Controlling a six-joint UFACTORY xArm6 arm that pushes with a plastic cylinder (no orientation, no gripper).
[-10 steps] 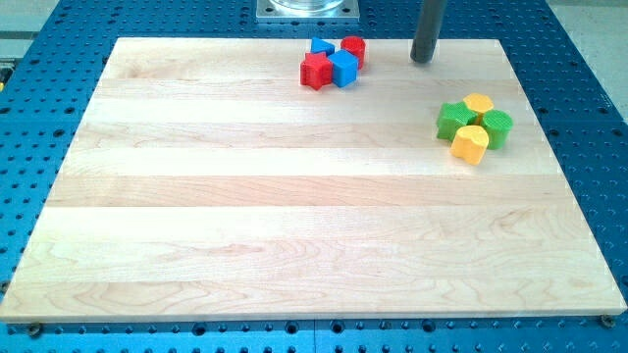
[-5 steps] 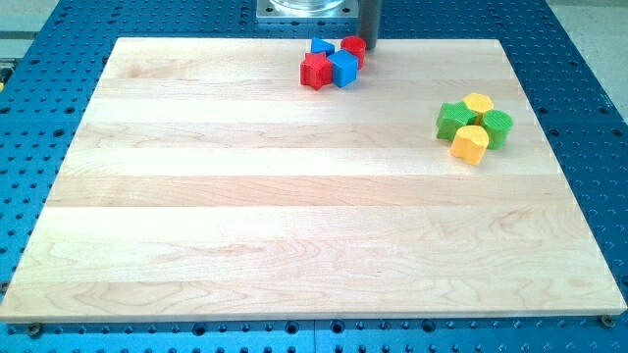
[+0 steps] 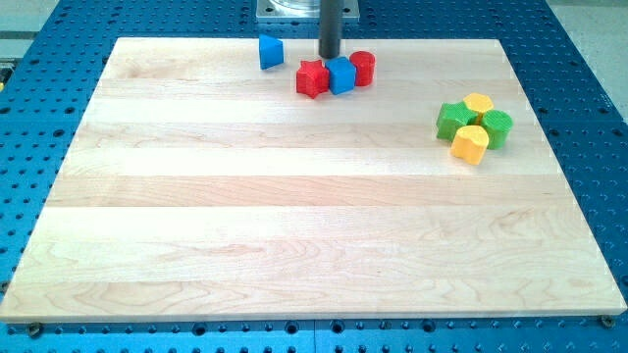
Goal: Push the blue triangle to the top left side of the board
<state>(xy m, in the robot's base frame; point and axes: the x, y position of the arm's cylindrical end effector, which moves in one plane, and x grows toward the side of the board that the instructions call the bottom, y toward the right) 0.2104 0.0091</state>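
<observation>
The blue triangle [image 3: 271, 52] lies alone near the board's top edge, left of centre. My tip [image 3: 330, 57] stands to its right, just behind the blue cube [image 3: 340, 75] and apart from the triangle. A red star-shaped block [image 3: 312, 78] touches the blue cube's left side. A red cylinder [image 3: 362, 68] touches its right side.
A cluster of two green blocks [image 3: 454, 120] [image 3: 497, 127] and two yellow blocks [image 3: 478, 102] [image 3: 470, 143] sits at the view's right. The wooden board [image 3: 294, 216] lies on a blue perforated table. A metal robot base [image 3: 294, 10] is at the view's top.
My tip swept left along the top edge. The blue triangle slid left, away from the red and blue cluster. The red cylinder shifted right and down a little.
</observation>
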